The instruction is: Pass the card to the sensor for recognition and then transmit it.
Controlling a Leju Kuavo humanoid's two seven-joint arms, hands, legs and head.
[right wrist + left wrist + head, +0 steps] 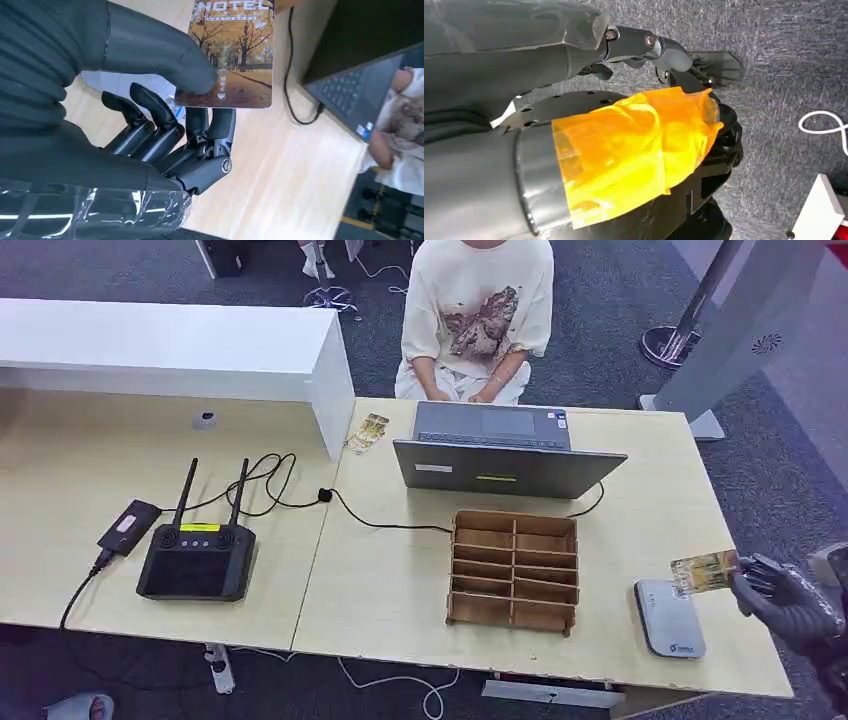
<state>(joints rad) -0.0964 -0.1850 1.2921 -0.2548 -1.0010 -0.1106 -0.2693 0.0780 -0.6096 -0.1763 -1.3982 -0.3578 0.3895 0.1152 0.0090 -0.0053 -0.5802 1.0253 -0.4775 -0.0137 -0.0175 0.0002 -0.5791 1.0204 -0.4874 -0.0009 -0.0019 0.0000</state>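
Note:
My right hand (790, 605) hangs at the table's right front edge and pinches a hotel card (705, 572) with an autumn tree picture. The card sticks out toward the table, just above the far right corner of the grey-white card sensor (670, 618), which lies flat on the table. In the right wrist view the thumb (165, 60) presses on the card (235, 55) with the dark fingers (150, 125) curled under it. My left hand (664, 47) hangs over grey carpet, fingers stretched out and holding nothing.
A wooden compartment box (514, 570) stands left of the sensor. Behind it is an open laptop (500, 450), with a seated person (480, 320) at the far side. A black controller with antennas (198, 560), cables and a white shelf (170, 350) occupy the left.

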